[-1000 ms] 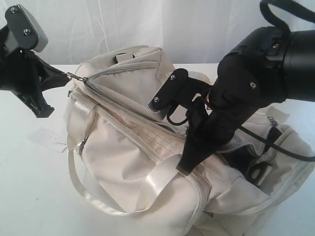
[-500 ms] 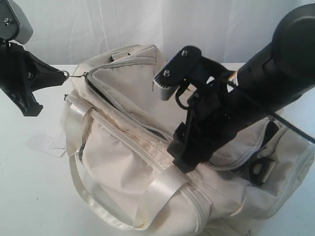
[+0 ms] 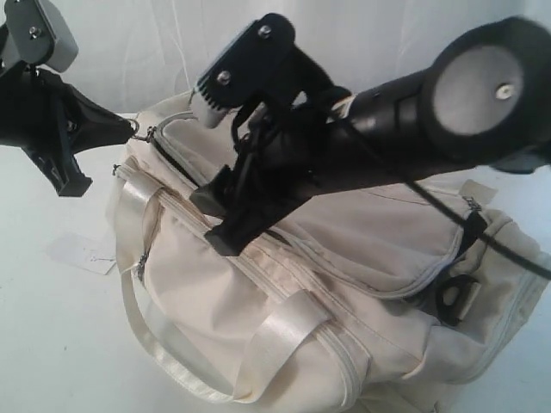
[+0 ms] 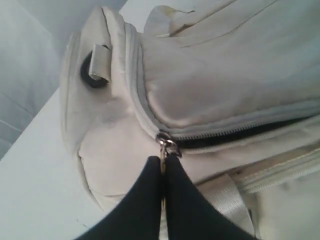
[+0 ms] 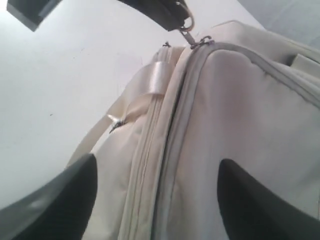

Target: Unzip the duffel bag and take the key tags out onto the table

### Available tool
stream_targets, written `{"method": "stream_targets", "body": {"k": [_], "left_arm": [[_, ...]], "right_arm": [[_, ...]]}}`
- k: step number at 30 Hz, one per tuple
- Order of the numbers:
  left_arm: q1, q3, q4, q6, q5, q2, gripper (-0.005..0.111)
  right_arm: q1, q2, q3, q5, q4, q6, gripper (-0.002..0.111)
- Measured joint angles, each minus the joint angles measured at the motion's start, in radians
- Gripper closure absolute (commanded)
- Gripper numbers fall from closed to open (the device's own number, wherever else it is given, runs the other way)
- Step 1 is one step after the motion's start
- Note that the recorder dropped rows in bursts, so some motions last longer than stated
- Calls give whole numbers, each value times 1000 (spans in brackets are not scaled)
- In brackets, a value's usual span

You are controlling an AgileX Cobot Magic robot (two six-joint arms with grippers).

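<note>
The cream duffel bag (image 3: pixel 362 267) lies on the white table (image 3: pixel 52 344). My left gripper (image 3: pixel 129 129) is shut on the metal zipper pull (image 3: pixel 145 133) at the bag's left end. In the left wrist view the gripper (image 4: pixel 164 167) pinches the zipper pull (image 4: pixel 166 146), and a dark gap (image 4: pixel 240 132) runs along the partly unzipped top zipper. My right gripper (image 3: pixel 215 219) hovers open over the bag's top near that end, and its fingers (image 5: pixel 55 205) stand wide apart over cream fabric (image 5: pixel 240 125) with nothing between them. The key tags are hidden.
A flat white paper tag (image 3: pixel 82 251) lies on the table left of the bag. A satin strap (image 3: pixel 275 340) loops over the bag's front. A black D-ring (image 3: pixel 452 297) sits at the bag's right end. A white curtain hangs behind.
The right gripper has opened and swung left across the top of the bag toward the left end. The left gripper has stayed shut on the zipper pull.
</note>
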Motion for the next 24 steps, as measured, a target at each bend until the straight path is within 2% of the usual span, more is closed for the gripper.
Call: {"method": "stream_targets", "body": {"k": [6,8,10,16,24], "left_arm": [[0,-100,0,0,0,49,107],[0,-127,-2,0,0,73,107],[-2,-153,-2,0,9,99,107],[-6,-205,-2,2,57,174,107],[-26,-281,-6,24,82,245,107]], "right_arm": [[48,142,0,-200,9,-16,45],[57,182,-11,-227,15,-17,49],[63,224,-32,-245,16,-17,61],[65,284,-93,-237,20,0,108],[65,298,-107,-198,20,0,108]]}}
